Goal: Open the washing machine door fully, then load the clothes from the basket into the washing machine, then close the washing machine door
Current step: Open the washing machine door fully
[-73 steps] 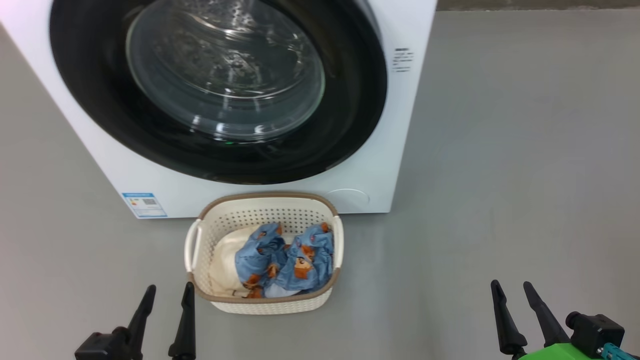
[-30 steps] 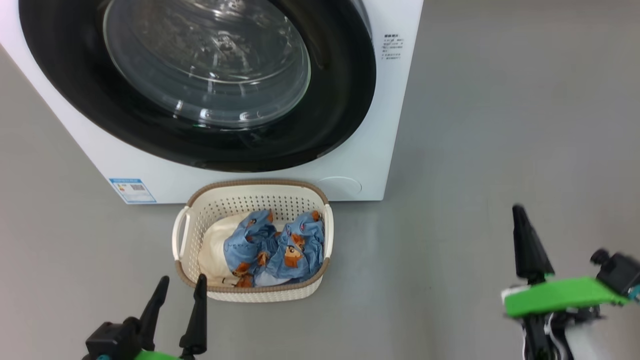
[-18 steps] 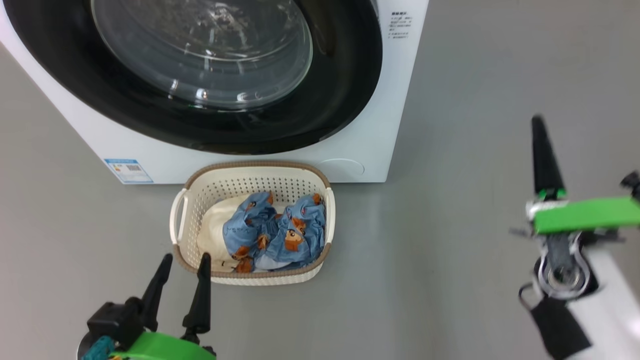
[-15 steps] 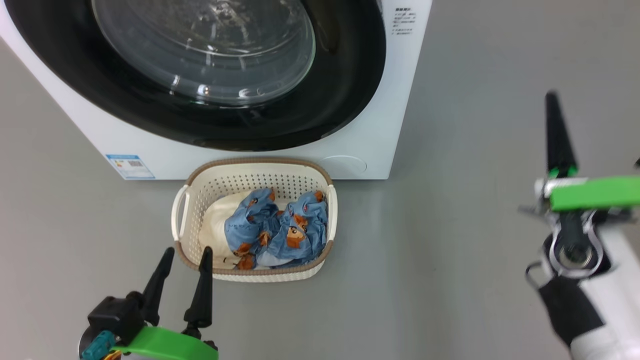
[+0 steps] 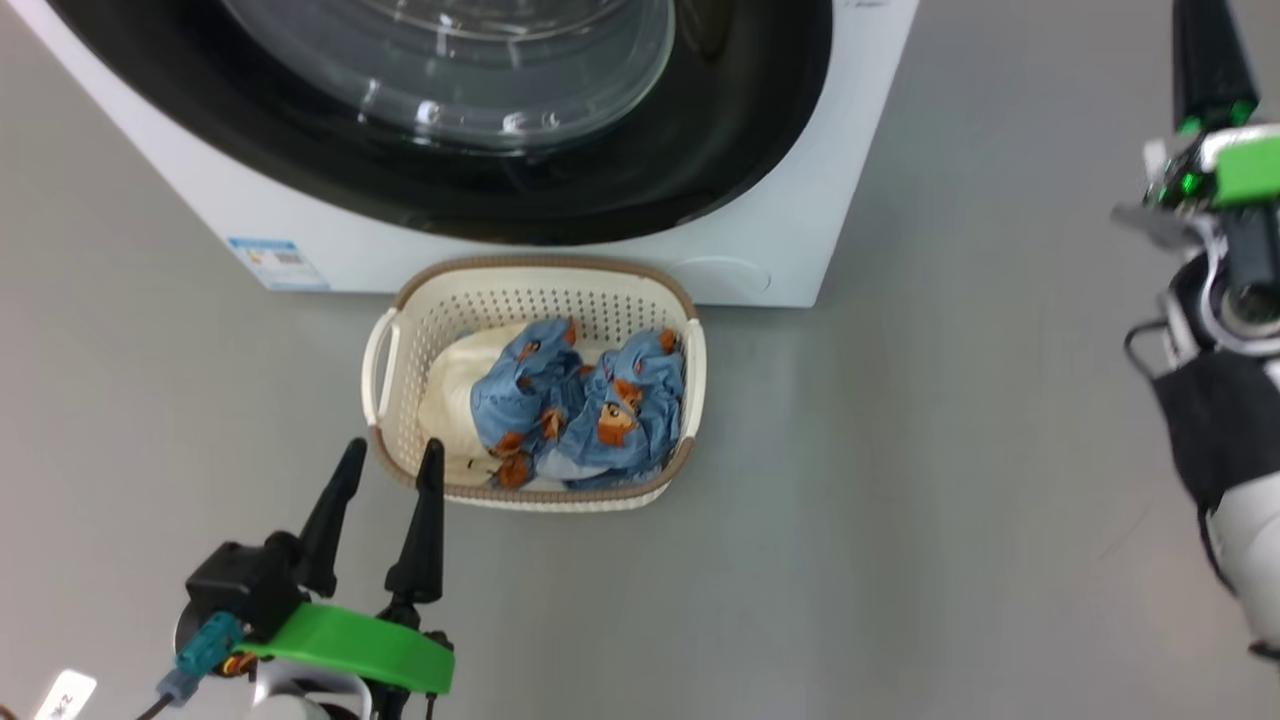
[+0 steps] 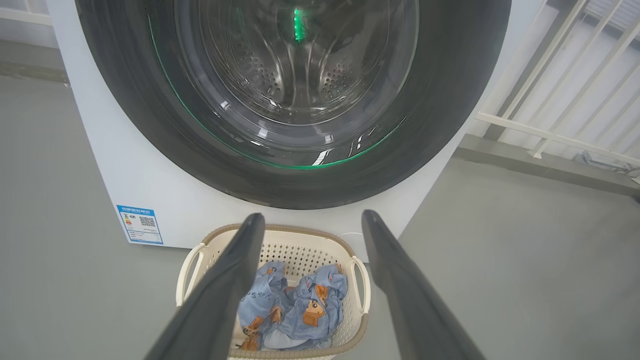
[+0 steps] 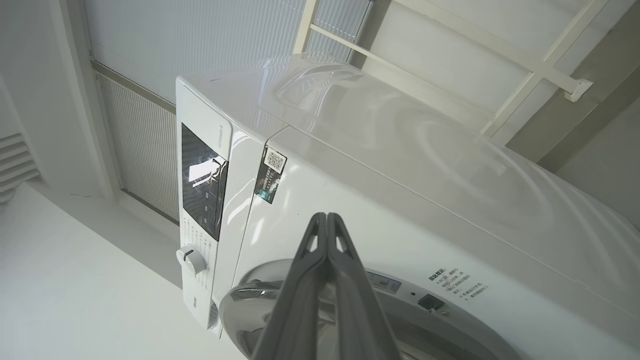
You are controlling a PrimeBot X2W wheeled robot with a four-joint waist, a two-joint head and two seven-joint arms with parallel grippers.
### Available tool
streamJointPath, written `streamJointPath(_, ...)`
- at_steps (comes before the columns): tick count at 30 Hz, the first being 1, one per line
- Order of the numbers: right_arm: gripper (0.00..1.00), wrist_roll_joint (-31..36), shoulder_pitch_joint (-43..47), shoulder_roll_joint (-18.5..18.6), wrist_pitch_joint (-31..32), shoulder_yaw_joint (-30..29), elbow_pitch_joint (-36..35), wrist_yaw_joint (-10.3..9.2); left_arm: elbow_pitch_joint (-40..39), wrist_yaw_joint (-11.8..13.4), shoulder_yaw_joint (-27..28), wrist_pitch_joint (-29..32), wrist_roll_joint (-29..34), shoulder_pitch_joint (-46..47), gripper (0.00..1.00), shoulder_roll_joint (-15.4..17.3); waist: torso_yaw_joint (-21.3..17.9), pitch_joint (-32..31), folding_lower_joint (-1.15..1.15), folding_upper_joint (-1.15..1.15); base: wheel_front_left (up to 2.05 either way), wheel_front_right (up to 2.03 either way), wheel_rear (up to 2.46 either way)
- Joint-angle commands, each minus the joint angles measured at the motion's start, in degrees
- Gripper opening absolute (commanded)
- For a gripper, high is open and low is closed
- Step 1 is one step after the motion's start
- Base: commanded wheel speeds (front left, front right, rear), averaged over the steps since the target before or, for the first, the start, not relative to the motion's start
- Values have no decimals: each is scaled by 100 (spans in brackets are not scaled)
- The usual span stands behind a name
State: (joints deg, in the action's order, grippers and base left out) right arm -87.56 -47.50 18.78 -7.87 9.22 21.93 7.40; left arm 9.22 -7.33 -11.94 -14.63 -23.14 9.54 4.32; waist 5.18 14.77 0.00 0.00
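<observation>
The washing machine [image 5: 770, 250] stands at the top of the head view, its black-rimmed door [image 5: 760, 130] slightly ajar. In front of it on the floor sits the cream basket [image 5: 545, 275] holding blue bear-print clothes [image 5: 585, 410] and a cream cloth [image 5: 450, 385]. My left gripper [image 5: 392, 455] is open, just short of the basket's near left corner. From its wrist I see the door [image 6: 445, 120], the basket [image 6: 362, 285] and the clothes [image 6: 300, 310] beyond my open left gripper [image 6: 312, 217]. My right gripper [image 5: 1205, 50] is shut and empty, raised right of the machine; its tip [image 7: 326, 220] points at the machine's front [image 7: 280, 220].
Grey floor [image 5: 950, 450] spreads wide to the right of the basket. A white railing [image 6: 550, 135] and low ledge run behind the machine's right side. A control panel [image 7: 202, 185] and knob [image 7: 190, 257] sit on the machine's upper front. A blue label [image 6: 140, 224] marks its lower left.
My right gripper shut its fingers and the arm rose from the lower right to the upper right beside the machine. The camera shifted; the left gripper stays open by the basket.
</observation>
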Motion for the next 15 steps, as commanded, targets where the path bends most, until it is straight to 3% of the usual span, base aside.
streamJointPath(1, 0, -98, -155, 25, 67, 90, -100, 9, -144, -15, 165, -37, -46, 196, 100, 55, 113, 150, 0, 0, 0, 0, 0)
streamJointPath(8, 0, -326, -798, 172, 665, 138, 174, 9, -130, -15, 20, -37, -85, 406, 100, -3, 300, 406, 0, 0, 0, 0, 0)
streamJointPath(15, 0, -786, -1223, 248, 1798, 71, 444, 9, -107, -15, -122, -37, -124, 583, 100, -39, 481, 612, 0, 0, 0, 0, 0)
